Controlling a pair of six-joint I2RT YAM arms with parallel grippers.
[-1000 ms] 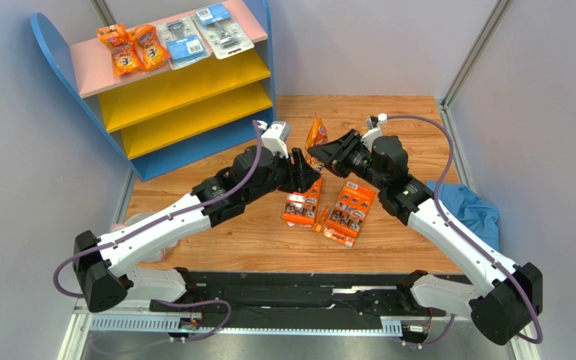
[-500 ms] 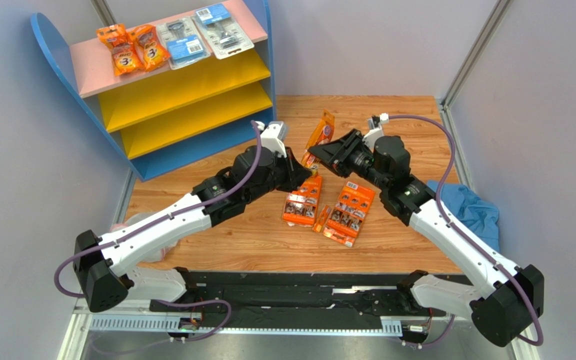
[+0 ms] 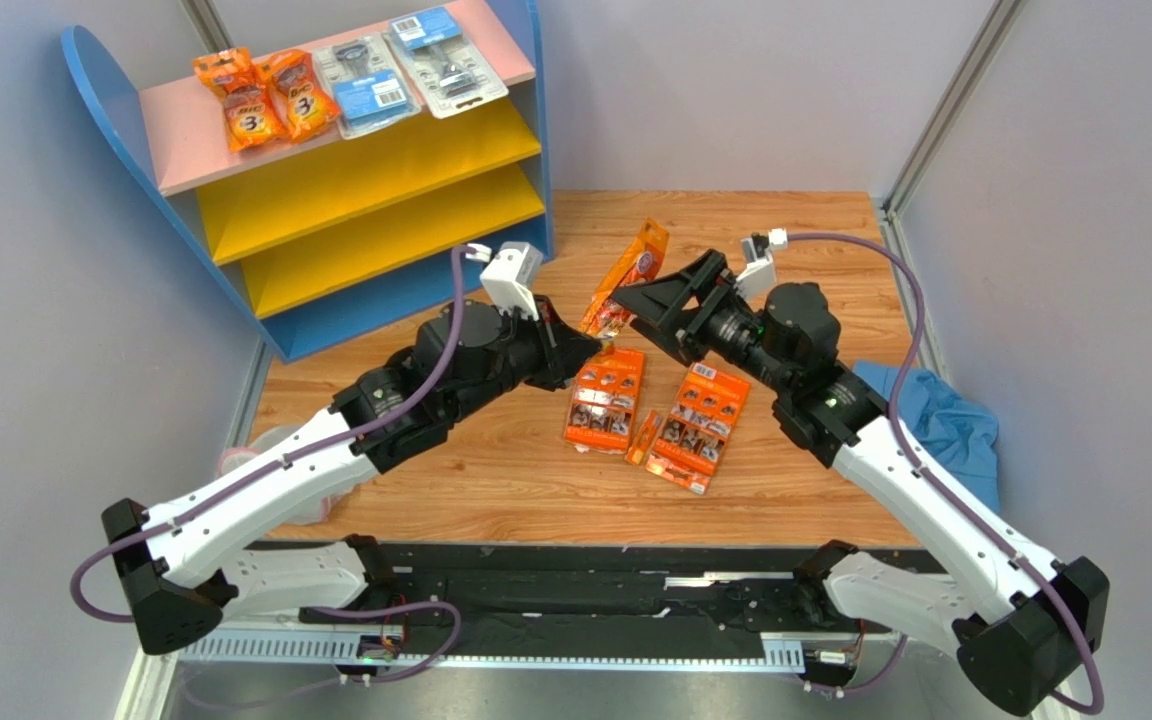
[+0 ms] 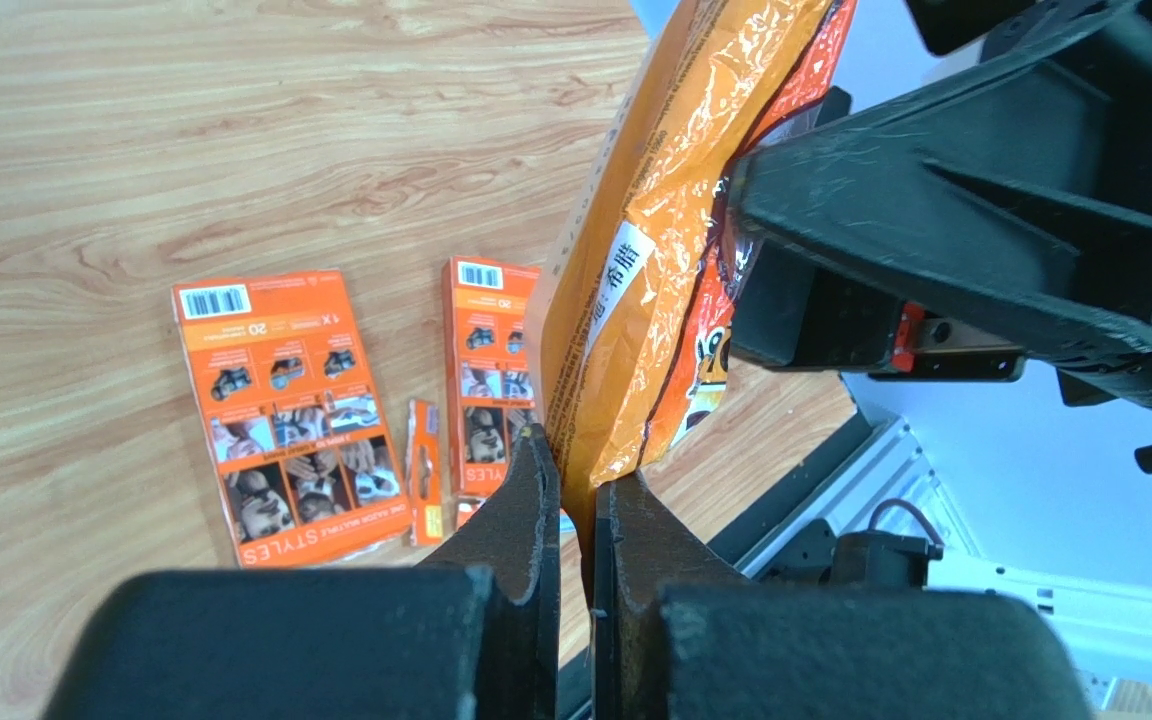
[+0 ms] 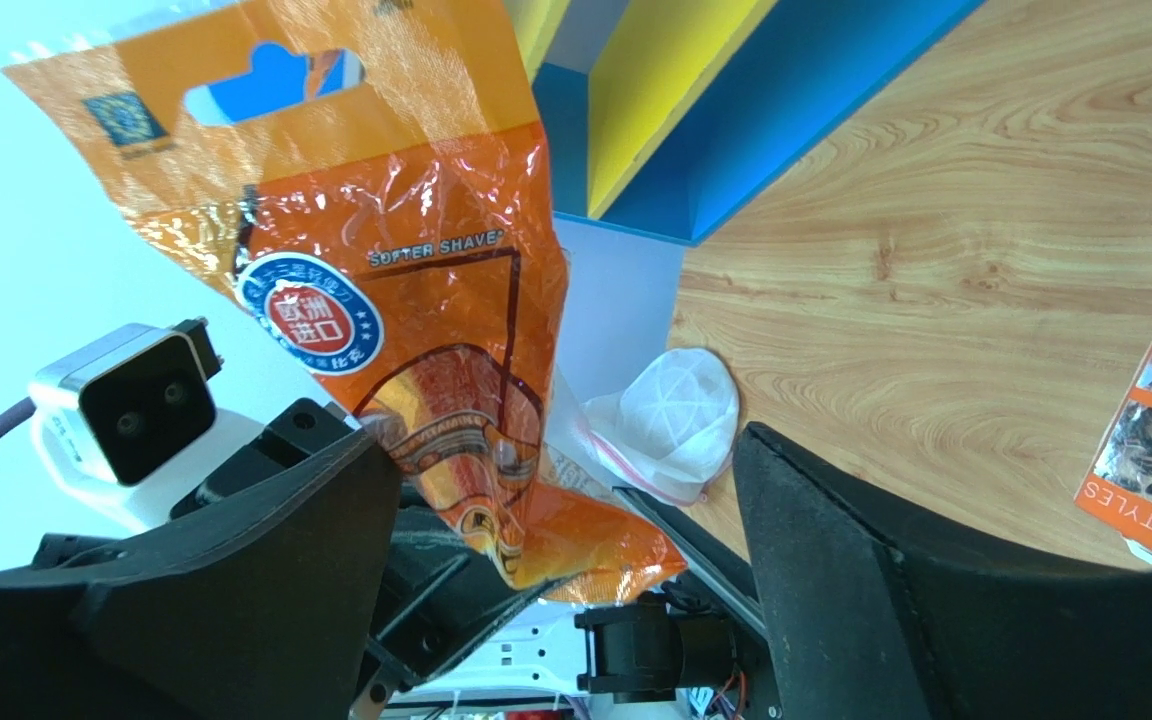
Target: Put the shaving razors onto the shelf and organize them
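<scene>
The left hand (image 4: pixel 575 468) pinches a crinkly orange plastic razor bag (image 4: pixel 675 225); the right hand (image 5: pixel 560 473) gapes, seemingly clear.

On my left wrist feed, the left gripper (image 4: pixel 575 473) is pinched tight on the lower edge of an orange bag (image 4: pixel 672 225), which rises on edge away from the fingers, its film crinkled and shiny. Just right of the bag I see the black right gripper (image 4: pixel 838 90), with one broad finger (image 4: pixel 973 195) close against the pack. Left of the bag, a wide orange card (image 4: pixel 285 417) lies flat on the wooden desk (image 4: pixel 237 135). A second card (image 4: pixel 485 375) is partly hidden behind the bag, and a narrow orange pack (image 4: pixel 422 468) lies between them.
</scene>
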